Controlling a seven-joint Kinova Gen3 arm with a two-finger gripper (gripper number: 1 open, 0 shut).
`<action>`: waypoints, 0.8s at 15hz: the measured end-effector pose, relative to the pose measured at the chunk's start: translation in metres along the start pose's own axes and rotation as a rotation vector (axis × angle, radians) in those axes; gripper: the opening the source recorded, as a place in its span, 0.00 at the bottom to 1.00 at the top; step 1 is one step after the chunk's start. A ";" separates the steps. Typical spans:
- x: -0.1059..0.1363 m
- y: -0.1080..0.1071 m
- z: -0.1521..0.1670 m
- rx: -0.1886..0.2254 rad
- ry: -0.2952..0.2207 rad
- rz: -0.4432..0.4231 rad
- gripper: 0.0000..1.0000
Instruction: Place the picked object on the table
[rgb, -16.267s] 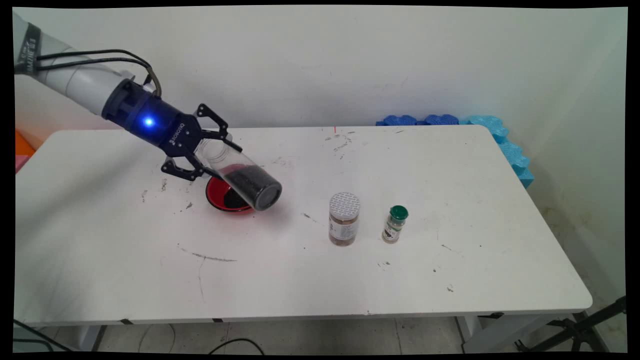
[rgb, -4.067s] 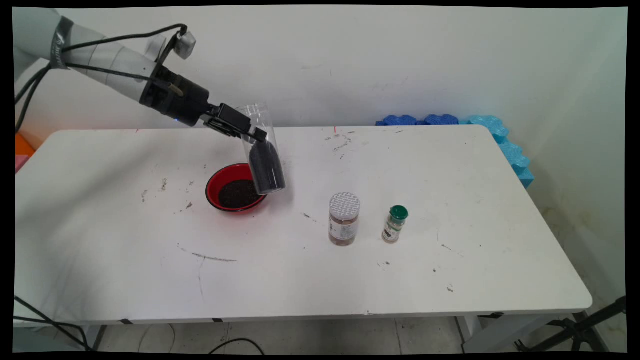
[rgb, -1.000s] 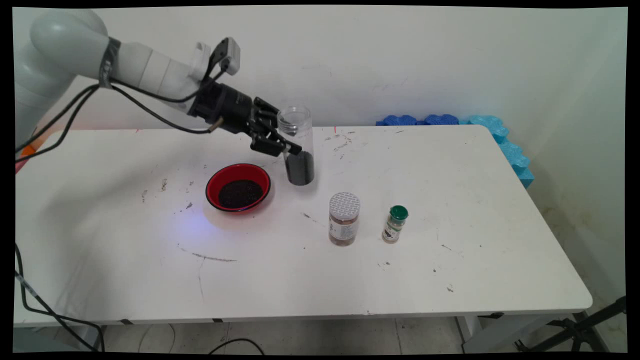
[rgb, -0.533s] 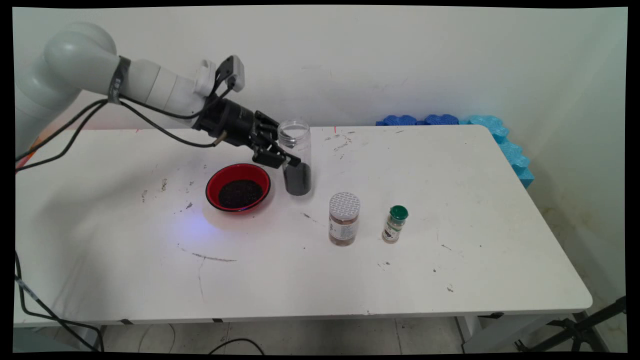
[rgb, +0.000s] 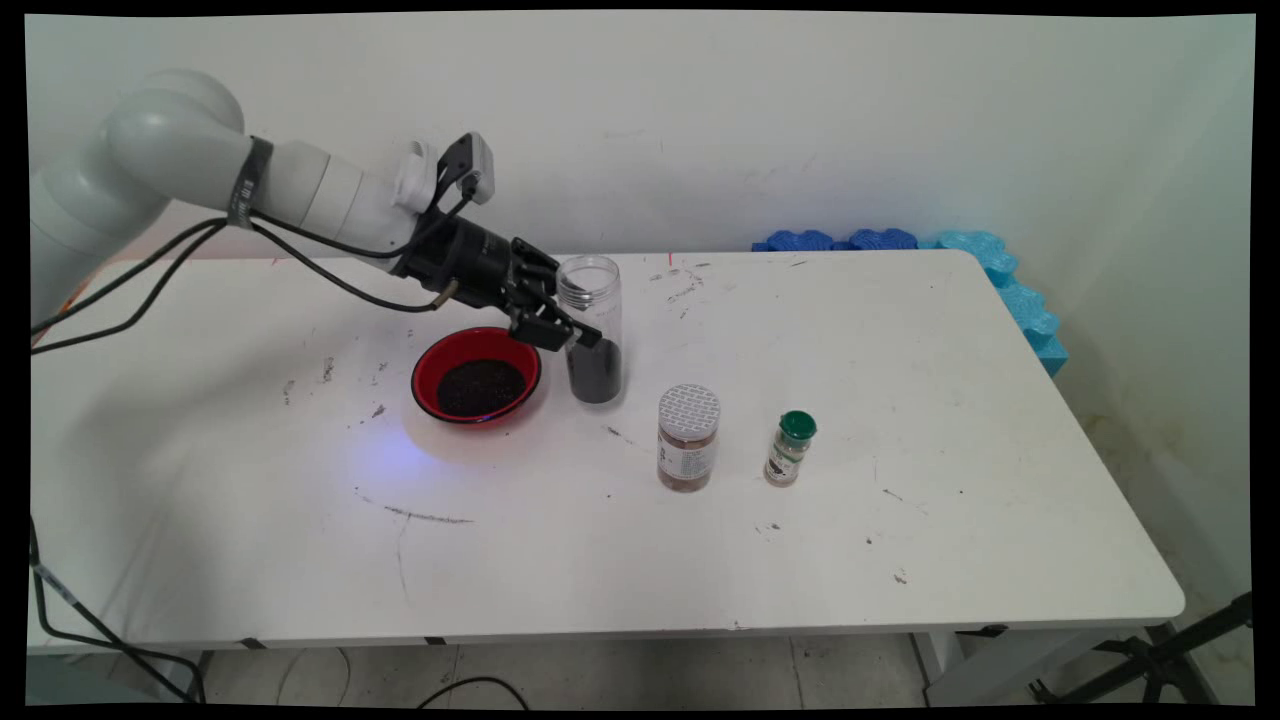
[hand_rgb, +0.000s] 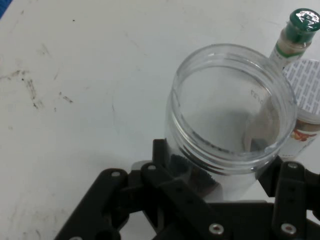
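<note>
1. At the left of the white table (rgb: 250, 520) sits a red bowl (rgb: 477, 375) holding dark grains; the risk here, as a judgement, is that the arm, which reaches in from the left just above and behind the bowl, could knock its rim and scatter the grains.
2. Just right of the bowl stands a clear open jar (rgb: 592, 328), upright, its lower part dark with grains, its base at or very near the tabletop (contact cannot be confirmed); being tall and narrow, it would probably tip if released unevenly or nudged sideways.
3. The black gripper (rgb: 568, 325) clamps the jar from the left at mid-height, fingers closed against its wall; the hand view shows the open mouth of the jar (hand_rgb: 230, 107) between the black links.
4. Further right stand a silver-lidded jar (rgb: 688, 438) and a green-capped bottle (rgb: 791, 448), near each other, apart from the gripper.
</note>
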 end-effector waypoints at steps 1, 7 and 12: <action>-0.001 0.000 0.002 0.000 0.000 -0.002 0.00; -0.007 0.002 0.011 0.004 0.000 -0.012 0.00; -0.012 0.003 0.020 0.010 0.001 -0.025 0.00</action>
